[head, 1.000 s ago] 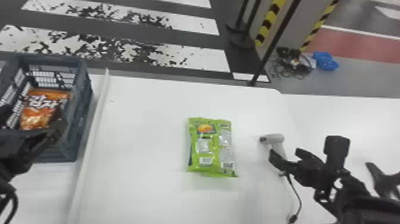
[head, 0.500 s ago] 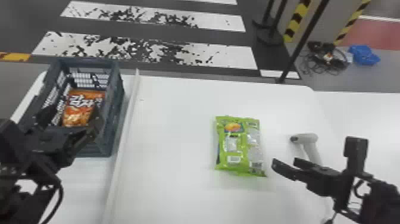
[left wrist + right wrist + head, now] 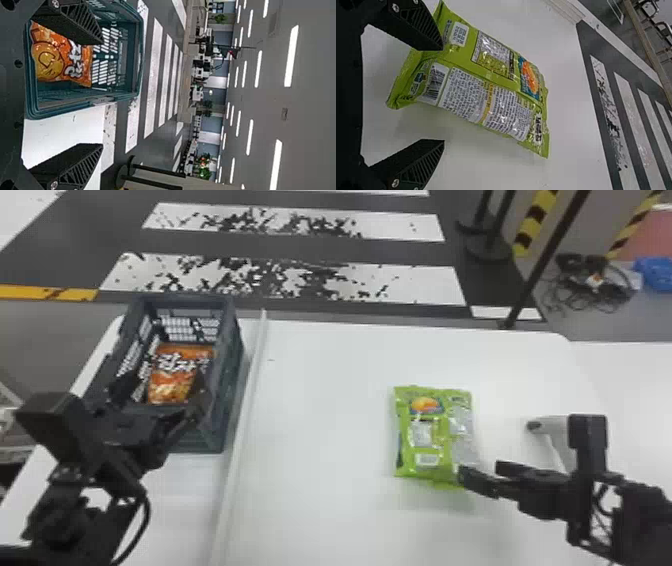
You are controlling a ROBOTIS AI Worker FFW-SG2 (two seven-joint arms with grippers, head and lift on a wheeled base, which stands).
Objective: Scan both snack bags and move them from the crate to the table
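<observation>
Fingers wide, both empty: at left, the left end effector (image 3: 163, 386) should straddle the crated orange bag (image 3: 175, 374) squarely before closing; right of centre, the right end effector (image 3: 478, 474) flanks the green bag (image 3: 435, 435).

White crosswalk stripes (image 3: 300, 220) painted across dark floor (image 3: 120, 235), paint worn in patches. Yellow line (image 3: 30, 292) marked at left. Black post bases (image 3: 487, 247) placed near yellow-and-black striped edging (image 3: 532, 227). Cables (image 3: 590, 290) heaped beside blue item (image 3: 655, 274), perhaps cloth or plastic. Ceiling lights (image 3: 291, 55) mounted in rows; plants (image 3: 204, 172) seen far off.
</observation>
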